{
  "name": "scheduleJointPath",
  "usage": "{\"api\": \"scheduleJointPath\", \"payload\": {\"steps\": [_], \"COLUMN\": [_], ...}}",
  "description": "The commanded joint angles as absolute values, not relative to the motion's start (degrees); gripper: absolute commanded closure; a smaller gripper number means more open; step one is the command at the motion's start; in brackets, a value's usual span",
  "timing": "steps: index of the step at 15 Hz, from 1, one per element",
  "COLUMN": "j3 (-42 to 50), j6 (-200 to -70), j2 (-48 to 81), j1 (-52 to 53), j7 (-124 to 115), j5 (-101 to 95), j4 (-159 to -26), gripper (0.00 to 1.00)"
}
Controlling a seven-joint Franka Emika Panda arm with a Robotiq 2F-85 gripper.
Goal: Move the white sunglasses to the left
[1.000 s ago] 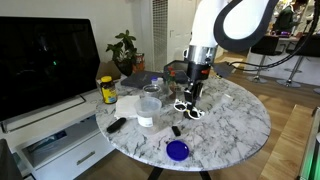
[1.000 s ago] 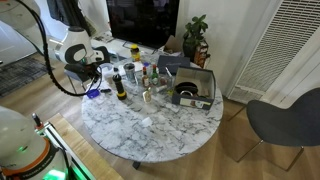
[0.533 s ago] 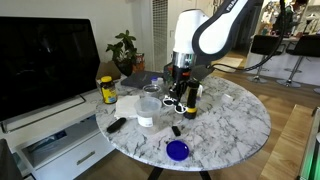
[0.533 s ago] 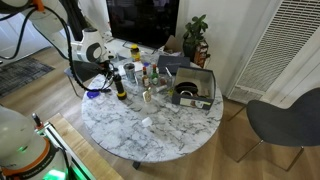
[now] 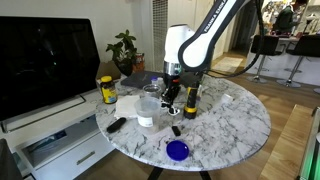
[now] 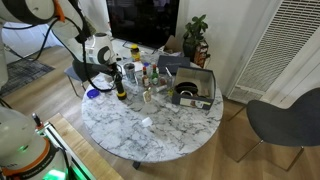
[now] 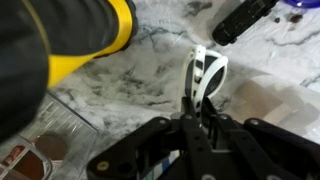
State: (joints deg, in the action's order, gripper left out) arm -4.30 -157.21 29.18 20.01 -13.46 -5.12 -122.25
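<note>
My gripper (image 7: 197, 112) is shut on the white sunglasses (image 7: 206, 74), which stick out past the fingertips over the marble table (image 7: 130, 70). In an exterior view the gripper (image 5: 170, 100) hangs low over the table's middle with the sunglasses (image 5: 170, 108) at its tips, between the clear cup (image 5: 151, 99) and the black-and-yellow bottle (image 5: 190, 100). In the other exterior view the gripper (image 6: 103, 72) is at the table's left side; the sunglasses are too small to make out there.
A blue disc (image 5: 177, 150) lies near the table's front edge. A yellow jar (image 5: 107, 90), a white cup (image 5: 147, 119) and a black remote (image 5: 116, 125) are nearby. A black object (image 7: 245, 18) lies beyond the sunglasses. A grey tray (image 6: 190, 88) sits further along the table.
The arm has moved to the left across the table with the sunglasses in the gripper, from in front of the black-and-yellow bottle to its left, close to the clear cup.
</note>
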Motion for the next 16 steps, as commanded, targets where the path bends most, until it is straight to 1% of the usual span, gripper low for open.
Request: {"api": "scheduleJointPath", "payload": {"steps": [1, 9, 16], "j3": [-2.02, -0.39, -0.85], "j6": [-157.43, -156.16, -148.69], "j2": [33.16, 36.56, 36.17], "j1": [21.94, 23.55, 24.21], "j7": [-15.29, -14.95, -12.92], "j5": [-7.04, -7.55, -11.08], "j4": [-118.87, -115.46, -112.91], "gripper": [0.97, 0.97, 0.97]}}
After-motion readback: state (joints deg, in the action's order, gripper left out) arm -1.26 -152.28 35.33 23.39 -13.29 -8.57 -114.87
